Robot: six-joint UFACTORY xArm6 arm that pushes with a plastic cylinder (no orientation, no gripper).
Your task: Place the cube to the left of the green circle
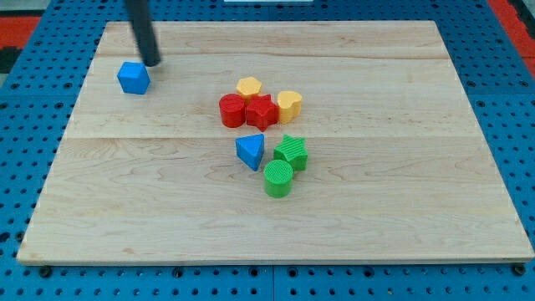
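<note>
Blue cube parked up in the far-left corner area, everything else bunched mid-board.

Going left to right on the wooden board [401, 226]: the blue cube [134, 78] sits alone near the view's top left, and my tip [151, 63] is just beside it on its upper right, close enough that I honestly can't tell if they're touching or a hair apart. There's no claw on this rig, just the bare rod, so nothing is being gripped. Then a gap, well apart, before the cluster: red cylinder [232, 110] touching a red star-ish block [261, 111], yellow block [249, 87] just behind them, yellow heart-like block [289, 105] on the right. Below those, the blue triangle [250, 151], then the green circle [278, 178] with a green star-shaped block [292, 151] right behind it.
</note>
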